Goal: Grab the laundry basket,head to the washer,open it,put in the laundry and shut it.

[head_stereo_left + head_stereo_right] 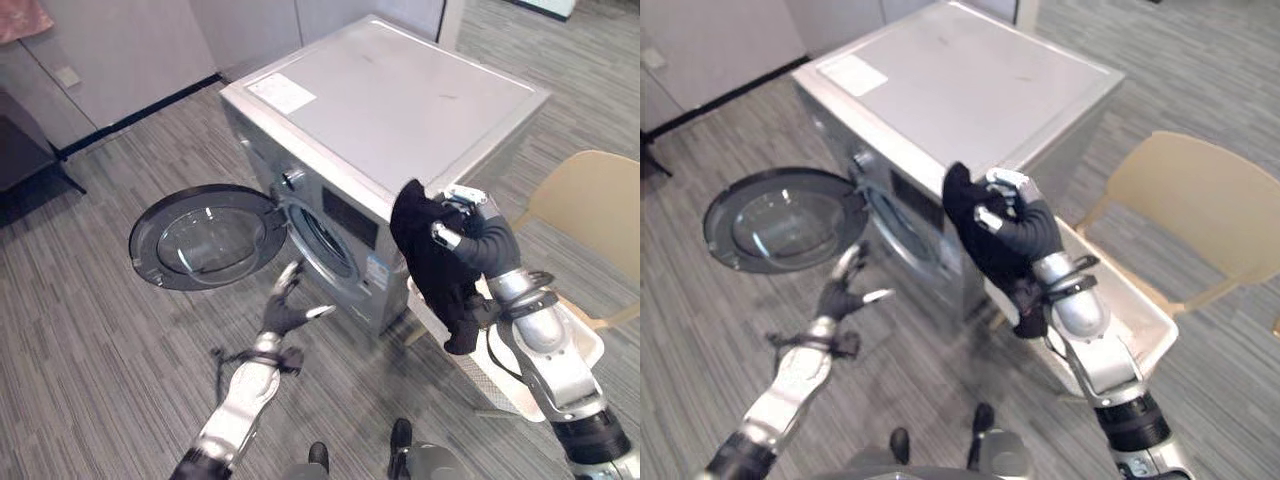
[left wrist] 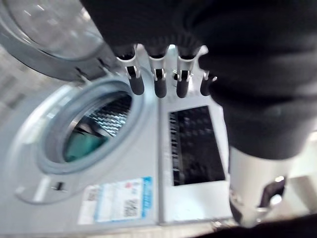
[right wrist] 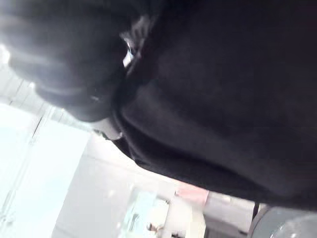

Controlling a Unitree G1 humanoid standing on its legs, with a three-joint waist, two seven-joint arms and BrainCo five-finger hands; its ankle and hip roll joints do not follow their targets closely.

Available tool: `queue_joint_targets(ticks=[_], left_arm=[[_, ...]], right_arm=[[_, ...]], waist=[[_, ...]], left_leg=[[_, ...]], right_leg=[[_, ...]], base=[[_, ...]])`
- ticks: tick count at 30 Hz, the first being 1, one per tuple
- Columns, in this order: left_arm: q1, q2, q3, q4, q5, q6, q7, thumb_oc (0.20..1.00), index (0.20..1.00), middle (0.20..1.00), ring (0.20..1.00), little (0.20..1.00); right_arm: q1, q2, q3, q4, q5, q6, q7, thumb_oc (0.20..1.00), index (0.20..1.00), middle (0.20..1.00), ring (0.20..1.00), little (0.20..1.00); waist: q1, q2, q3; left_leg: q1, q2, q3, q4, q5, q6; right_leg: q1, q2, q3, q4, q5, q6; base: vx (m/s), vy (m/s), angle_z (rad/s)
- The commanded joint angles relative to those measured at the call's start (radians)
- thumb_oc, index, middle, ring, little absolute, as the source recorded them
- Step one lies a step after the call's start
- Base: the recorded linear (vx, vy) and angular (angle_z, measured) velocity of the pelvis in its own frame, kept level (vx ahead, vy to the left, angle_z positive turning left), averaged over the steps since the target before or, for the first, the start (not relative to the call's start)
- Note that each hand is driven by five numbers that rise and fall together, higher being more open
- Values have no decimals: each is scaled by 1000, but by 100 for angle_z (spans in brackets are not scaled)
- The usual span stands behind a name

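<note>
Right hand (image 1: 470,232) grips a black garment (image 1: 430,262) above the basket (image 1: 1140,310); left hand (image 1: 285,305), fingers loose, waits by the washer (image 1: 390,110), door (image 1: 205,238) already open. Loading and shutting remain.

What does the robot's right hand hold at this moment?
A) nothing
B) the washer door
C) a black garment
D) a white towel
C: the right hand is curled round a black garment that hangs beside the washer, whose door stands open.
</note>
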State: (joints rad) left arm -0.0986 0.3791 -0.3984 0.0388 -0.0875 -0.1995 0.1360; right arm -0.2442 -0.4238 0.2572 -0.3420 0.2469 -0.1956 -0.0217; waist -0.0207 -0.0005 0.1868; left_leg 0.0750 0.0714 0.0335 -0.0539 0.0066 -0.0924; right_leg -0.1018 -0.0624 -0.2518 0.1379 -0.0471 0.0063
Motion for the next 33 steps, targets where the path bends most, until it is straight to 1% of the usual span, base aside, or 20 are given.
queue_joint_targets(ticks=[1, 2, 5, 7, 8, 12, 18, 19, 20, 26, 27, 30, 31, 32, 33], left_arm=[[-16, 19, -1, -2, 66, -59, 24, 1000, 1000, 1000, 1000, 1000], [-88, 6, -52, 2, 79, -58, 43, 1000, 1000, 1000, 1000, 1000], [-159, -21, -108, 36, 71, -51, 63, 1000, 1000, 1000, 1000, 1000], [-170, -31, -118, 51, 68, -51, 69, 1000, 1000, 1000, 1000, 1000], [-193, -70, -144, 109, 27, -40, 81, 1000, 1000, 1000, 1000, 1000], [-267, -126, -189, 268, 58, -8, 126, 1000, 1000, 1000, 1000, 1000], [-303, -150, -232, 389, 107, 18, 114, 1000, 1000, 1000, 1000, 1000], [-303, -150, -232, 390, 107, 18, 114, 583, 583, 583, 583, 583], [-301, -150, -236, 389, 114, 17, 110, 200, 200, 200, 200, 200], [-253, -131, -204, 324, 82, 4, 110, 200, 200, 200, 200, 200], [-230, -109, -169, 276, 67, -1, 123, 200, 200, 200, 200, 200], [-191, -65, -105, 193, 57, -17, 135, 200, 200, 200, 200, 200], [-188, -64, -105, 190, 56, -15, 134, 200, 200, 200, 200, 200], [-170, -48, -78, 156, 55, -23, 137, 200, 200, 200, 200, 200], [-126, -9, -25, 79, 56, -34, 138, 200, 200, 200, 200, 200]], right_arm=[[-60, 45, 52, -36, 76, -69, 30, 200, 200, 200, 200, 200], [-98, 67, 107, -38, 112, -67, 34, 200, 200, 200, 200, 200], [-158, 101, 176, -32, 152, -62, 43, 200, 200, 200, 200, 200], [-174, 112, 192, -30, 161, -61, 43, 200, 200, 200, 200, 200], [-222, 136, 234, -27, 167, -61, 35, 200, 200, 200, 200, 200], [-292, 186, 273, -26, 201, -66, 11, 200, 200, 200, 200, 200], [-336, 187, 276, -31, 229, -71, -16, 200, 200, 200, 200, 200], [-336, 187, 276, -31, 230, -71, -16, 200, 200, 200, 200, 200], [-335, 186, 275, -30, 232, -70, -15, 200, 200, 200, 200, 200], [-272, 159, 267, -13, 212, -58, -17, 200, 200, 200, 200, 200], [-220, 138, 256, 2, 187, -50, -16, 200, 200, 200, 200, 200], [-146, 94, 220, 20, 113, -38, -17, 200, 200, 200, 200, 200], [-144, 95, 221, 18, 112, -38, -18, 200, 200, 200, 200, 200], [-121, 75, 200, 20, 74, -36, -19, 200, 200, 200, 200, 200], [-66, 37, 161, 22, 4, -31, -25, 476, 476, 476, 476, 476]], waist=[[6, -53, -114], [3, -56, -122], [2, -58, -132], [2, -59, -134], [3, -62, -139], [0, -64, -142], [-8, -58, -142], [-8, -58, -142], [-8, -56, -142], [-10, -48, -143], [-11, -44, -140], [-10, -40, -140], [-10, -40, -141], [-10, -38, -140], [-9, -36, -142]], left_leg=[[-56, -52, 0, 5, -55, 37], [-43, -55, 0, -5, -53, 42], [-23, -57, 10, -21, -52, 47], [-18, -58, 14, -23, -53, 48], [-13, -59, 19, -26, -54, 51], [-7, -60, 29, -33, -52, 55], [-6, -59, 41, -33, -54, 56], [-6, -59, 42, -33, -54, 56], [-5, -60, 42, -33, -55, 57], [1, -60, 48, -33, -58, 56], [0, -61, 47, -33, -58, 56], [-3, -62, 49, -33, -58, 55], [-2, -62, 49, -33, -58, 55], [-2, -62, 49, -33, -57, 55], [-1, -63, 47, -33, -57, 55]], right_leg=[[107, 30, 47, -155, -19, 63], [113, 30, 55, -151, -18, 66], [124, 28, 67, -152, -11, 71], [128, 28, 71, -154, -10, 73], [132, 28, 78, -157, -6, 75], [135, 26, 91, -165, 5, 81], [136, 25, 104, -176, 13, 86], [136, 25, 104, -176, 13, 86], [138, 25, 105, -179, 14, 86], [149, 24, 107, -195, 19, 89], [150, 22, 109, -197, 21, 90], [152, 21, 104, -201, 21, 93], [152, 21, 104, -201, 21, 93], [152, 21, 103, -202, 21, 93], [155, 21, 102, -205, 21, 94]], base=[[-20, 87, -3], [-25, 110, -4], [-2, 73, -11], [3, 40, -5], [6, 33, -11], [0, 26, -21], [5, 15, -8], [0, 0, 0], [0, 0, 0], [21, 0, -1], [12, -12, -4], [8, -7, -3], [0, 0, 0], [0, 0, 0], [0, 0, 0]])
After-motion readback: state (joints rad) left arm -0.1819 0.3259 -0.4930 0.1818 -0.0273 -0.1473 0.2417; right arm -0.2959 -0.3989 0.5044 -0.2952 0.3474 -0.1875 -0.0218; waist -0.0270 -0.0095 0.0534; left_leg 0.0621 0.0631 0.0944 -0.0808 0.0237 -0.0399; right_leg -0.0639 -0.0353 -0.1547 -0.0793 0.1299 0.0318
